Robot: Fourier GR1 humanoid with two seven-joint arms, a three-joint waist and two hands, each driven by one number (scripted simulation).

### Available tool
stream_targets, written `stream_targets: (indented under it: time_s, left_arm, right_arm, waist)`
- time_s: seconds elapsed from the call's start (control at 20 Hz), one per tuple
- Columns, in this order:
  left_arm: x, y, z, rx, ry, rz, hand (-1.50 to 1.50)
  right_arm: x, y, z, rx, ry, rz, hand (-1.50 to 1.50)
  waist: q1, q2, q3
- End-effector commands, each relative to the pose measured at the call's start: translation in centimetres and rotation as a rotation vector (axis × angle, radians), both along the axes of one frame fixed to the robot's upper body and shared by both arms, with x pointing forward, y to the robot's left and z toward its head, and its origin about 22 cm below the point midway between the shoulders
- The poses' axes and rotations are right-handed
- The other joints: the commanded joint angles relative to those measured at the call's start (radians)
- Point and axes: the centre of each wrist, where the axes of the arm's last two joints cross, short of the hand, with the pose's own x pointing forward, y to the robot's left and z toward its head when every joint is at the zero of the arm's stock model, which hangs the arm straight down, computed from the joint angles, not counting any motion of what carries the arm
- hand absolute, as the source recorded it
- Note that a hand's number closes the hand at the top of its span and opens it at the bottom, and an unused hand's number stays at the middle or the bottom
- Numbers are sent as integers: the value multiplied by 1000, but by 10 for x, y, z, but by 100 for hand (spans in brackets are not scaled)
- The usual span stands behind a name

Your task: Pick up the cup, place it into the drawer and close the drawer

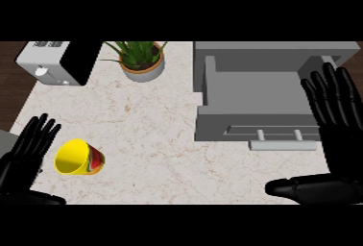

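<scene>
While the yellow cup (79, 157) stands upright at the lower left of the frame, I see my left robot hand (27, 153) just beside it with fingers straight and apart, holding nothing. My right robot hand (333, 125) is flat and spread at the right edge, next to the open grey drawer (255, 103) on the bench (163, 144). A potted plant (142, 60) and toaster (53, 62) sit along the top.

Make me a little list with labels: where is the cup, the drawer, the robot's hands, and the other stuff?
cup: yellow cup standing upright, on the counter at the left
drawer: grey drawer pulled open, nothing seen inside
left hand: left hand open, just left of the cup
right hand: right hand open, by the drawer's right side
other things: potted plant, toaster at the back
</scene>
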Motion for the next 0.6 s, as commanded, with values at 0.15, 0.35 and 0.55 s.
stream_targets:
  time_s: [0.15, 0.35, 0.55]
  left_arm:
    - [-2, 3, -53, 22, 50, -5, -150]
    - [8, 32, -48, 20, 40, 0, -150]
    - [0, 8, -81, 10, 47, 10, -150]
  right_arm:
    - [9, -6, 1, -6, -7, 8, -150]
    - [-12, 4, 7, 18, 5, 8, -150]
    - [-4, -9, 0, -1, -8, 11, -150]
  waist:
    - [-1, 1, 0]
    - [-2, 0, 0]
    - [-1, 0, 0]
